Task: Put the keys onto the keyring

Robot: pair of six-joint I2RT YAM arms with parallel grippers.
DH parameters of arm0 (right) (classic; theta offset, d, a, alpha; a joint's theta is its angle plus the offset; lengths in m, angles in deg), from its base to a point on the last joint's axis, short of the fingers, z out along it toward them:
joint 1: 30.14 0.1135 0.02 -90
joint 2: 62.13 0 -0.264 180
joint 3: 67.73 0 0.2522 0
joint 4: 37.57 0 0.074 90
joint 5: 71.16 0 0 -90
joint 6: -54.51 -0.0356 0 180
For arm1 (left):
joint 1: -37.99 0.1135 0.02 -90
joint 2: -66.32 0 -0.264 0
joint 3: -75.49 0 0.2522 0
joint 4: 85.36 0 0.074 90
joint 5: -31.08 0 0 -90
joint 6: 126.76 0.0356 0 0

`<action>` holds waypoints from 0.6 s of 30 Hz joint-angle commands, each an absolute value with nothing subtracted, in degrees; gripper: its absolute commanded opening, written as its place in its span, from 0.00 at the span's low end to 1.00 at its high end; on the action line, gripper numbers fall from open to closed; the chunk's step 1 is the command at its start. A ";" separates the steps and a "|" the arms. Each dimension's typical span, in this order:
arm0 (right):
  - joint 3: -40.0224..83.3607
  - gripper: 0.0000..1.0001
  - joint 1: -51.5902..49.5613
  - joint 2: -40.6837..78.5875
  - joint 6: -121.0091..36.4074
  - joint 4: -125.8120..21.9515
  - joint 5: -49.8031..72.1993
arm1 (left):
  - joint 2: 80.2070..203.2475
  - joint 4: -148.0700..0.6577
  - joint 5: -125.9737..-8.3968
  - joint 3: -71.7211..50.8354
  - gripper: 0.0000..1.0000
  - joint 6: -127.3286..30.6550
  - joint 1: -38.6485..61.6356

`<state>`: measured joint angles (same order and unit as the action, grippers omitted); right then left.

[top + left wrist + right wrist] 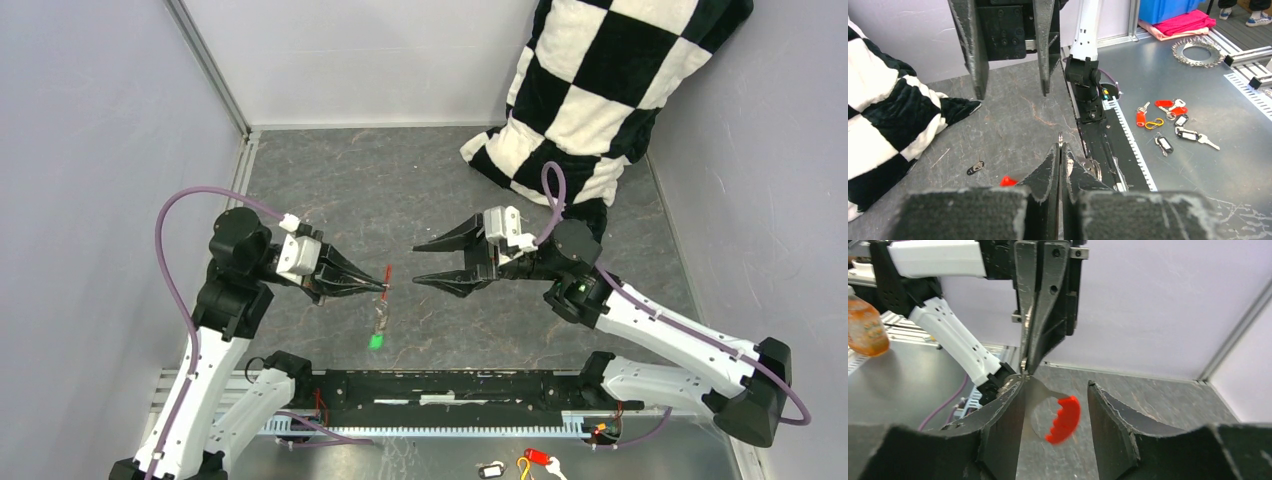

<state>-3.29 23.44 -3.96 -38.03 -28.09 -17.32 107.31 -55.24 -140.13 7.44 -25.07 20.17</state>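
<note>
- Currently the left fingers [348, 276] are clenched tight, with no gap showing between them in the left wrist view [1048, 172].
- They pinch the upper end of the keyring [381, 318], a thin silvery ring that runs from the tips toward the near edge of the worktop [330, 190].
- At the pinched end sits the red key [387, 278]. It appears as a blurred red shape [1064, 419] below the left tips in the right wrist view.
- At the ring's far end is the green key [375, 341]. Whether it rests on the worktop or hangs just above it, I cannot tell.
- A small dark key [975, 168] lies flat on the worktop, apart from the ring, between the left fingers and the checkered cloth [888, 125].
- Facing the left tips from the other side, the right fingers [450, 240] are spread apart and grip nothing.
- In the top view they are near the red key but not touching it.
- In the right wrist view the red key shows in the gap between those two fingers [1003, 415]. From there, depth cannot be judged.
- The checkered cloth [590, 90] is bunched in the far right corner.
- Several spare keys and tags [1168, 115] lie on the bare metal surface beyond the near edge of the worktop.
- Purple cables [165, 260] loop from both wrists.
</note>
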 commanded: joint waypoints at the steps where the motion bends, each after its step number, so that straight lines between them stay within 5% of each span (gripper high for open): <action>1: -5.35 0.53 24.52 -3.74 -43.05 -16.89 -20.96 | 108.03 -57.21 -141.63 4.54 0.02 -24.30 20.07; 18: -3.74 0.31 28.99 1.41 -44.35 -17.15 -15.77 | 109.13 -57.53 -138.14 3.28 0.02 -24.10 20.06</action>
